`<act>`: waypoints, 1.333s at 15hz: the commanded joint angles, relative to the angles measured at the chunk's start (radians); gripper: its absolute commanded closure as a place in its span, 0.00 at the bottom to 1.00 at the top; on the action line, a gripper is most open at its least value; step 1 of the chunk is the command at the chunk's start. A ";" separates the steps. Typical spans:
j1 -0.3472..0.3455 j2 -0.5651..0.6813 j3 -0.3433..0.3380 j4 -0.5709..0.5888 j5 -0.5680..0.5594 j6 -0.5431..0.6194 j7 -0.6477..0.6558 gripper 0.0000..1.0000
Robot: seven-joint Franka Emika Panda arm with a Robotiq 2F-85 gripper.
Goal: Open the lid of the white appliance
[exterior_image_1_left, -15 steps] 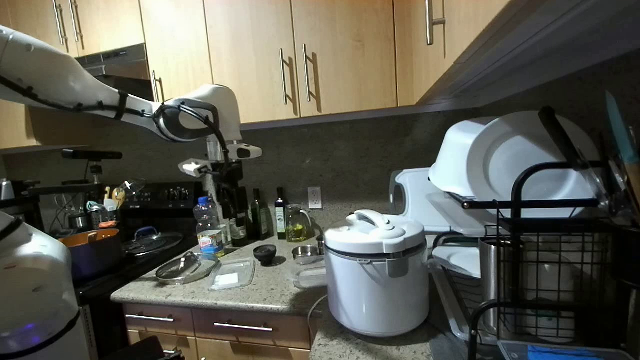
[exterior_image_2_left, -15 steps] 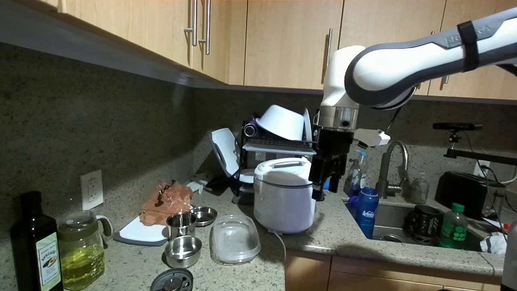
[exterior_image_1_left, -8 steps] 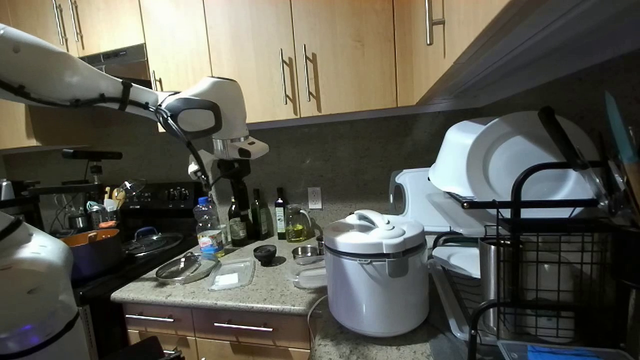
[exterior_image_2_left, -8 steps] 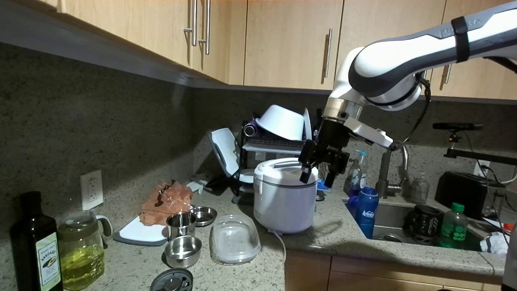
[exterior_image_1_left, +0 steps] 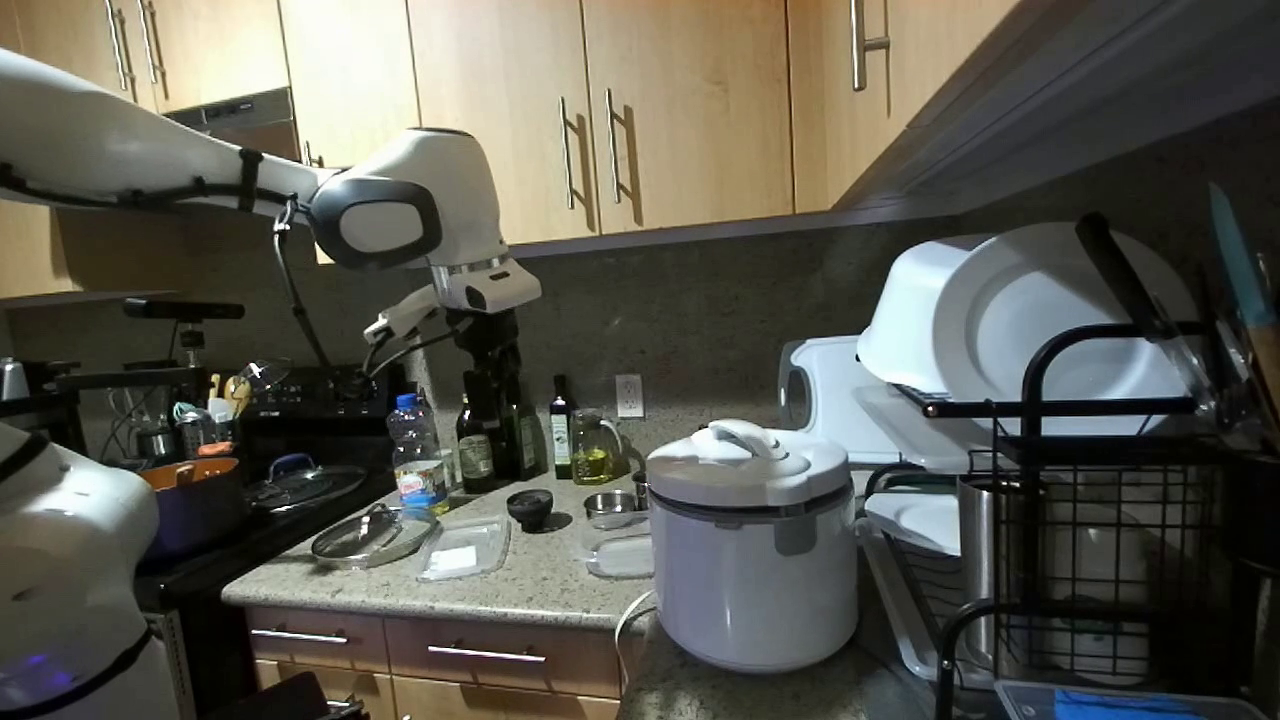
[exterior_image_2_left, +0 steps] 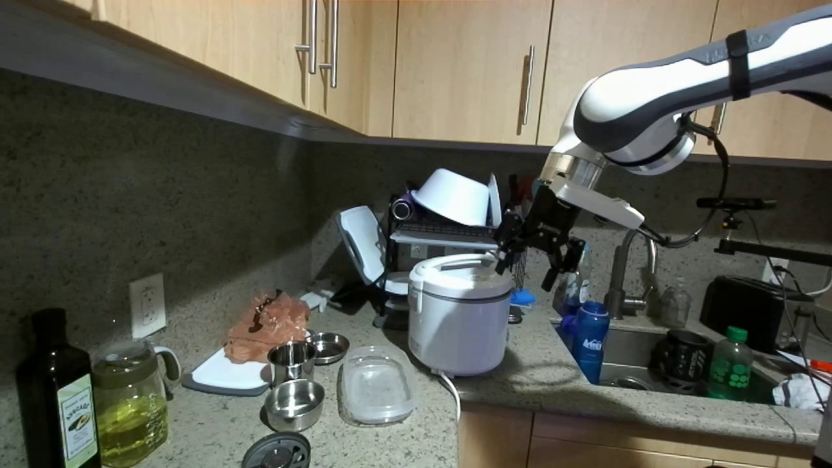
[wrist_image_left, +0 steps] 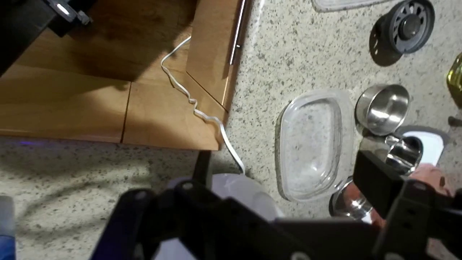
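The white appliance (exterior_image_1_left: 755, 590) stands upright on the counter with its lid (exterior_image_1_left: 690, 478) shut and a raised handle (exterior_image_1_left: 745, 437) on top. In an exterior view its body (exterior_image_2_left: 458, 338) and lid (exterior_image_2_left: 448, 284) are also in plain sight. My gripper (exterior_image_2_left: 525, 273) is open and empty, tilted, at about lid height beside the appliance; one finger overlaps the lid's edge in that view. In an exterior view the gripper (exterior_image_1_left: 497, 415) is well left of the appliance, apart from it. In the wrist view the fingers (wrist_image_left: 288, 173) are wide apart and partly hide the appliance (wrist_image_left: 242, 187).
A dish rack (exterior_image_1_left: 1110, 408) with bowls and plates stands close beside the appliance. A clear plastic container (exterior_image_2_left: 379, 383), steel cups (exterior_image_2_left: 294, 404) and a white cord (exterior_image_2_left: 453, 393) lie near it. A blue bottle (exterior_image_2_left: 590, 341) stands by the sink. Upper cabinets (exterior_image_1_left: 690, 110) hang above.
My gripper has tilted and turned from pointing nearly straight down, and its fingers now show spread apart. The arm's wrist has shifted slightly. The appliance and its lid have not moved.
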 commanded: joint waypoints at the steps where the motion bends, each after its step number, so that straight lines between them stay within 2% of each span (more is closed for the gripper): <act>1: -0.082 -0.028 0.011 0.023 -0.007 0.024 0.117 0.00; 2: -0.102 -0.031 0.010 0.027 -0.009 0.049 0.140 0.00; 4: -0.081 -0.051 0.000 0.025 -0.037 0.067 0.026 0.00; 5: -0.089 -0.027 0.000 0.029 -0.016 0.048 0.063 0.00; 9: -0.097 -0.009 0.013 0.048 -0.047 0.031 0.058 0.00; 14: -0.133 0.189 -0.006 0.253 -0.019 -0.081 0.279 0.00; 20: -0.116 0.425 -0.063 0.542 -0.011 -0.232 0.479 0.00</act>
